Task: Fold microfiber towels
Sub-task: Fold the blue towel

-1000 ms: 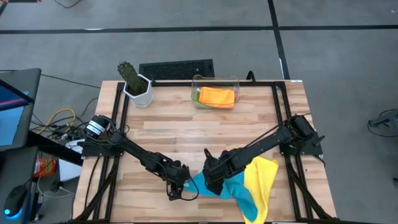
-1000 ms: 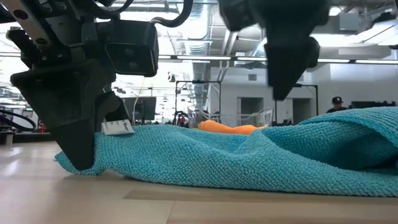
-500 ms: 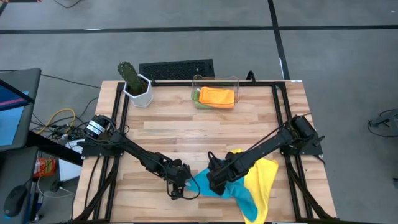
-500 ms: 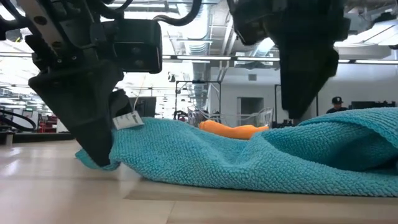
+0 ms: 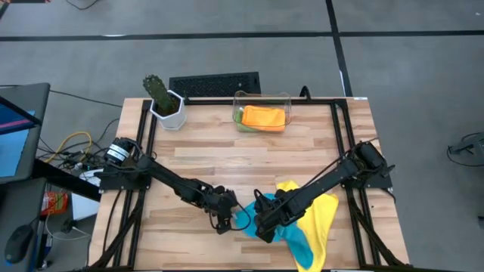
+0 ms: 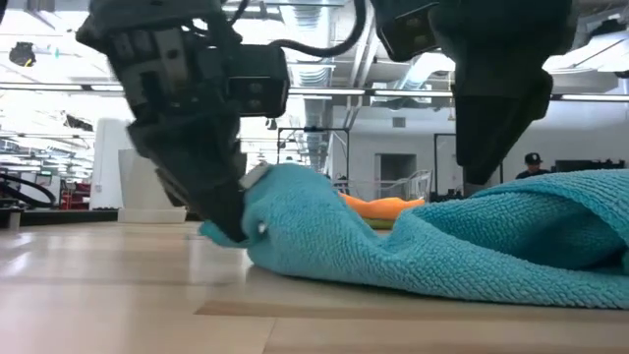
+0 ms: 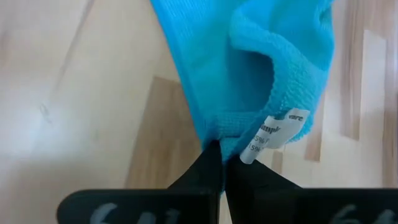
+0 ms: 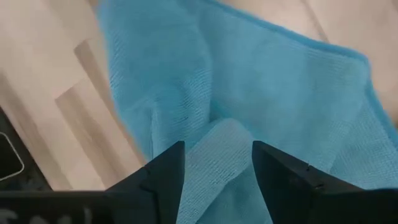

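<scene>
Pinching the blue towel [image 5: 291,234] at its tagged corner, the left gripper [image 7: 222,163] grips limp, light cloth near the table's front edge; right gripper [image 8: 217,163] spread above it; hems hold best

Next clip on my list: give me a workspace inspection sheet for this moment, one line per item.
Surface: wooden table, bare through the middle.
Job's things: blue towel rumpled at the near edge, partly lying over the yellow towel; orange towel folded in the clear bin, with a green towel edge showing beside it.
Clutter: potted cactus at the far left corner.
Grippers: left claw shut on the blue towel's tagged corner; right claw open, fingers straddling a fold of the blue towel.
Cables: loose bundle left of the table.
Surroundings: grey floor; a person far off in the low view.
</scene>
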